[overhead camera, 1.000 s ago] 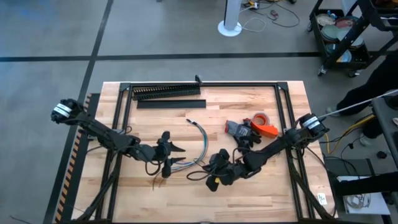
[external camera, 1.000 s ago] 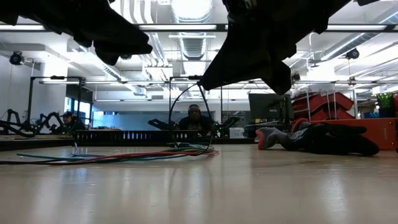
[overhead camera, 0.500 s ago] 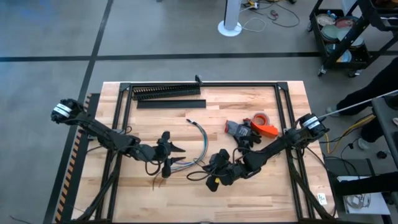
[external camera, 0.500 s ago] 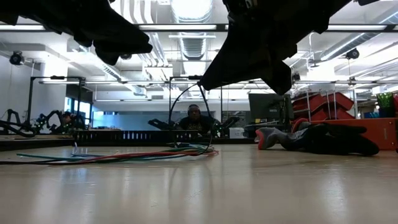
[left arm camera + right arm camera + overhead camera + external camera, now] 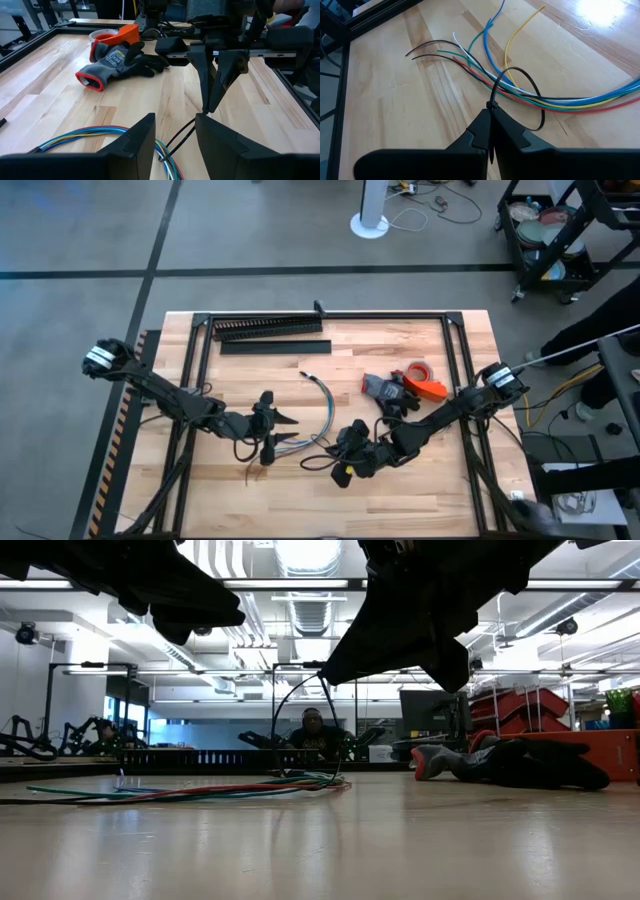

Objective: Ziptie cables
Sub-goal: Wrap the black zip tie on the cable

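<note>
Right jaws [image 5: 490, 131] low over near-centre of wooden surface [image 5: 420, 490], fingers pinched together on tail of black ziptie [image 5: 517, 95]; ziptie looped around cables [image 5: 580, 102].

Cables: blue, green, yellow, red, white, black strands, lying flat on surface between both arms, arcing toward far side.

Left jaws [image 5: 172, 137] just left of bundle, fingers parted, gripping nothing.

Grey glove [image 5: 117, 62] with red cuff, right of centre; label print unreadable. Orange tape dispenser [image 5: 425, 383] beside it.

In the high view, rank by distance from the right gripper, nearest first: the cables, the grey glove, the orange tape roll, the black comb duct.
From the right gripper:
1. cables, just beside it, toward the table's middle.
2. grey glove, toward the far right.
3. orange tape roll, just beyond the glove.
4. black comb duct, along the far edge.
</note>
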You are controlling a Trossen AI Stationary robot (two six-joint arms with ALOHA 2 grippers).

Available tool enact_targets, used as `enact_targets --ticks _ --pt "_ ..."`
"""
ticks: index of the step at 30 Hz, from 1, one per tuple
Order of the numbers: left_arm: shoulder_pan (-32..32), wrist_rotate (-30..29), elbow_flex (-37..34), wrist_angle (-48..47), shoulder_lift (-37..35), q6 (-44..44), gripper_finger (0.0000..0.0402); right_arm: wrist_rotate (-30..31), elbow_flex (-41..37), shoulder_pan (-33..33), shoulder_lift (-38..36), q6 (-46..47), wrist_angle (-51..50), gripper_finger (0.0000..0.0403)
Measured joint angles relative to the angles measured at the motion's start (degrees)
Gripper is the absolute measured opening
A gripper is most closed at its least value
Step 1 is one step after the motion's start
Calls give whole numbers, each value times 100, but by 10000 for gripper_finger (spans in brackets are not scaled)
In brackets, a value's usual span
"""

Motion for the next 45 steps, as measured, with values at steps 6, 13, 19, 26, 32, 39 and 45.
enact_targets --ticks 6,13,19,26,32,39,45 --pt "0 0 0 -1 0 -3 125 0 0 0 0 0 0 0" --pt "0 0 0 -1 -4 -3 116 -1 -1 0 0 0 0 0" --pt "0 0 0 0 -42 -3 124 -15 -2 2 0 -2 0 0" --pt "-4 0 0 -22 -66 -79 139 -13 -2 2 0 -6 -1 0" --pt "0 33 -2 138 231 -174 147 -7 -2 -9 0 22 0 0" --pt "10 47 -4 1719 1096 512 146 2 -2 -98 0 149 36 0" --pt "222 549 -4 2041 1381 834 137 -40 89 -182 0 199 254 0"
